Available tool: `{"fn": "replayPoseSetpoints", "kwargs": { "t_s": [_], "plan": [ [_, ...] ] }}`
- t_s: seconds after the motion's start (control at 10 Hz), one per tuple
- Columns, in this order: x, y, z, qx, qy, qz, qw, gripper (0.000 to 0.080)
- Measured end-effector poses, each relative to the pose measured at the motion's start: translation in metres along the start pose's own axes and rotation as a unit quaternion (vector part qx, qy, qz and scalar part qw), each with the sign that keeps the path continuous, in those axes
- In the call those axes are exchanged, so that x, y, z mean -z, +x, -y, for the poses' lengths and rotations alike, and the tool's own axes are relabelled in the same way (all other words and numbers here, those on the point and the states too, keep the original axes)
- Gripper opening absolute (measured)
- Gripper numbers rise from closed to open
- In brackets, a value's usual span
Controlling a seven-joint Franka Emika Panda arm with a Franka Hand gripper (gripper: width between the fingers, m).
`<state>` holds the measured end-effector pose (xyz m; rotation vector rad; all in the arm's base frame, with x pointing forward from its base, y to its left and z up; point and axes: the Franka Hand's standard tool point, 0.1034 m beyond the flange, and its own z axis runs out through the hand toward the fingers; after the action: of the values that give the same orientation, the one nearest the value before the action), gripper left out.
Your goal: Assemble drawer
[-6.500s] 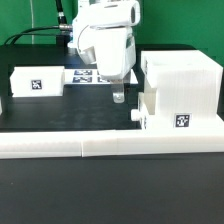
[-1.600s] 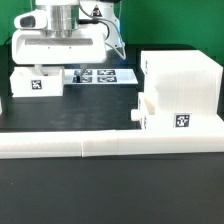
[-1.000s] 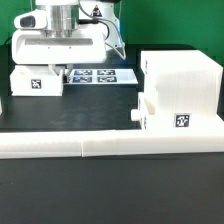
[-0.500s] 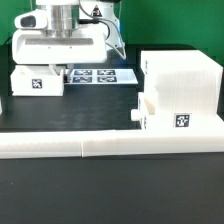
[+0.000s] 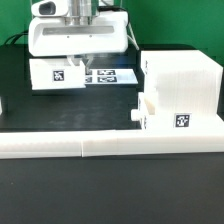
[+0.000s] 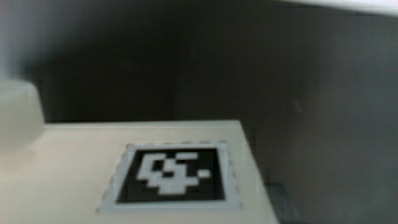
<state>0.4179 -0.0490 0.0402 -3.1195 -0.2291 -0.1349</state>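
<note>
Exterior view coverage is dominated by the drawer housing (image 5: 180, 90), the large white box at the exterior view's right, which is taken here as the landmark. A small knobbed tray (image 5: 148, 112) is seen pressed against the housing's lower front corner, on the side facing the exterior view's left. Along the near edge, in front of the housing, the long white border rail (image 5: 110, 145) is laid. The marker board (image 5: 108, 76) lies flat on the black table (image 5: 60, 115), just beside the housing toward the exterior view's left.

A second tray (image 5: 58, 74), tagged on its face, is found well apart from the housing, beyond the marker board. Half a second ago this tray rested lower and farther from the housing; it is now raised and shifted toward the housing, so it is judged to have been lifted clear of the table. The gripper (image 5: 76, 62) is positioned at the tray's top edge and is taken to be clamped on its wall, though the fingers themselves are partly hidden by the wrist body.

In the wrist view only the tray's pale surface and its tag (image 6: 173, 172) are shown, blurred.

Carriage toward the housing opening is judged to be the step now in hand.
</note>
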Motion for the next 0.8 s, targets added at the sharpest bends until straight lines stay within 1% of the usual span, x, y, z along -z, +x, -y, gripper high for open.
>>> {"fn": "replayPoseSetpoints", "kwargs": {
  "t_s": [0.1, 0.2, 0.3, 0.6, 0.7, 0.8],
  "plan": [
    [0.003, 0.016, 0.004, 0.005, 0.003, -0.005, 1.0, 0.0042],
    [0.003, 0.024, 0.009, 0.013, 0.004, -0.009, 1.0, 0.0042],
    [0.002, 0.021, 0.008, 0.012, 0.004, -0.007, 1.0, 0.0042],
    [0.0, 0.019, 0.006, 0.092, 0.003, -0.005, 0.996, 0.0042],
    [-0.005, 0.018, -0.004, 0.187, 0.003, -0.001, 0.982, 0.0042],
    [-0.005, 0.026, -0.006, 0.234, 0.006, 0.005, 0.972, 0.0042]
  ]
}}
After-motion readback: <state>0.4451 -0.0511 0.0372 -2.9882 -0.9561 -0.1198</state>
